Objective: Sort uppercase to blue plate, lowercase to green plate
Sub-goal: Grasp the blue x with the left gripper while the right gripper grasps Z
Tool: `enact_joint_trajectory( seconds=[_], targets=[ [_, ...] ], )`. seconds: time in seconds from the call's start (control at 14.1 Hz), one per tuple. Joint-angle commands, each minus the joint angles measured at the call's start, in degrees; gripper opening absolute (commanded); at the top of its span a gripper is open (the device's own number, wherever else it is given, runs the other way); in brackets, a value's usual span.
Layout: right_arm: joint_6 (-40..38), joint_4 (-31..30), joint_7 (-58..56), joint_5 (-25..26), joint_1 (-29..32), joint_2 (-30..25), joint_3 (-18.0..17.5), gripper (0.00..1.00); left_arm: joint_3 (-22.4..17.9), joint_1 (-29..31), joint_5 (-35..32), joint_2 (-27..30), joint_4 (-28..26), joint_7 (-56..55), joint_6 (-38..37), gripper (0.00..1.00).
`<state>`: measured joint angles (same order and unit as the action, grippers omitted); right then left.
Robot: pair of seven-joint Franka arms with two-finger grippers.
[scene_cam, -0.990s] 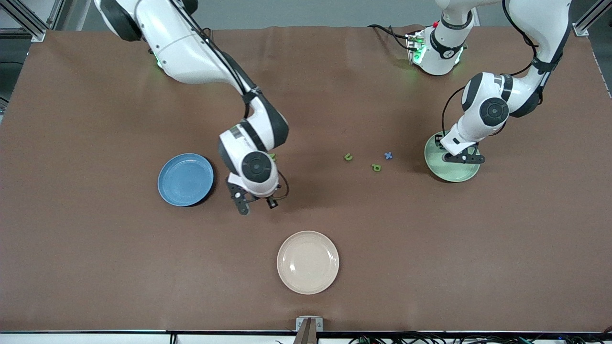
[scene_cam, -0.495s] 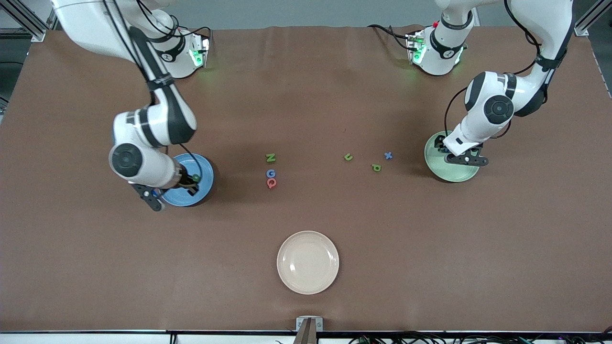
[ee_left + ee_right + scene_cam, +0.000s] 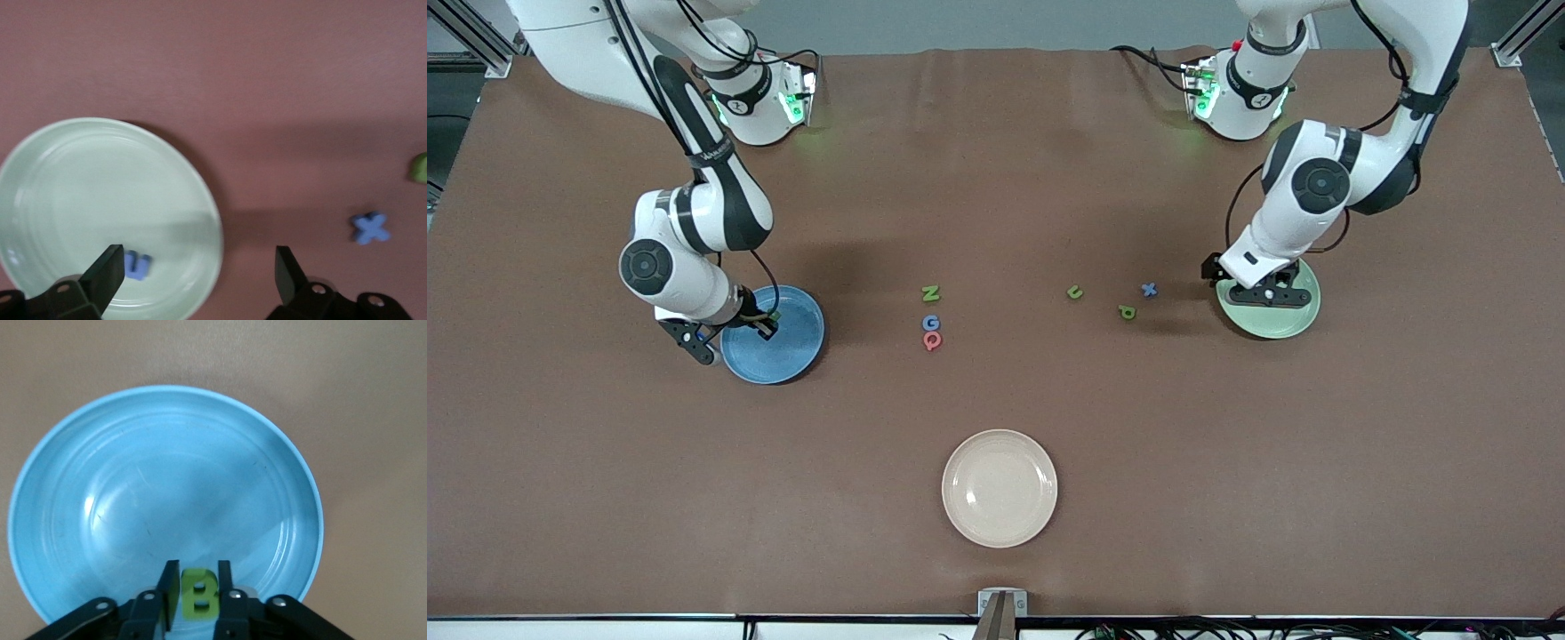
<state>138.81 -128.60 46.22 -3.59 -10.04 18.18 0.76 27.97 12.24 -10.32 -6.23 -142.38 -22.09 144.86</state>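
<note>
My right gripper point(image 3: 767, 325) is over the blue plate point(image 3: 783, 351), shut on the green B point(image 3: 199, 593). The plate point(image 3: 163, 487) holds no other letter. The green N point(image 3: 930, 292), blue G point(image 3: 931, 322) and pink-red Q point(image 3: 932, 340) lie mid-table. The green u point(image 3: 1075, 292), green p point(image 3: 1127, 311) and blue x point(image 3: 1149, 289) lie beside the green plate point(image 3: 1294, 316). My left gripper point(image 3: 1261, 291) is open over that plate's edge point(image 3: 207, 200). The blue m point(image 3: 137, 265) lies in it. The x point(image 3: 370, 227) also shows there.
A cream plate point(image 3: 1000, 487) sits near the front edge of the table, nearer to the camera than the letters. A green letter point(image 3: 420, 167) shows at the edge of the left wrist view.
My right arm swung from the letters at mid-table to over the blue plate, carrying the green B. My left gripper shifted over the green plate toward the x.
</note>
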Motion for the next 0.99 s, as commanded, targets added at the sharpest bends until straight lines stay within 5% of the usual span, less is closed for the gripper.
enact_joint_trajectory(
  seconds=[0.0,0.14,0.42,0.71,0.92],
  targets=[
    [-0.2,-0.6,-1.22,-3.77,0.72,-1.48,-0.58,1.0,4.88,-0.2,0.74,-4.3,4.03,-10.22,-0.9,0.99],
    [-4.67,2.1,-0.61,-9.83,-0.06,-2.01,-0.58,1.0,5.87,-2.21,0.39,-6.94,6.23,-15.93,-0.81,0.99],
    [-7.77,9.14,15.9,-11.0,-9.18,-1.57,-0.58,1.0,5.78,-5.38,-2.5,-10.9,7.65,-23.43,-0.11,0.99],
    [-4.09,12.05,8.81,-9.51,-18.52,0.97,-0.58,1.0,5.69,-5.3,-6.1,-14.41,7.56,-26.06,4.37,0.99],
    [-1.45,12.32,-1.45,-9.16,-22.56,3.25,-0.49,1.0,5.69,-4.95,-9.97,-15.91,7.56,-28.18,4.55,0.88]
  ],
)
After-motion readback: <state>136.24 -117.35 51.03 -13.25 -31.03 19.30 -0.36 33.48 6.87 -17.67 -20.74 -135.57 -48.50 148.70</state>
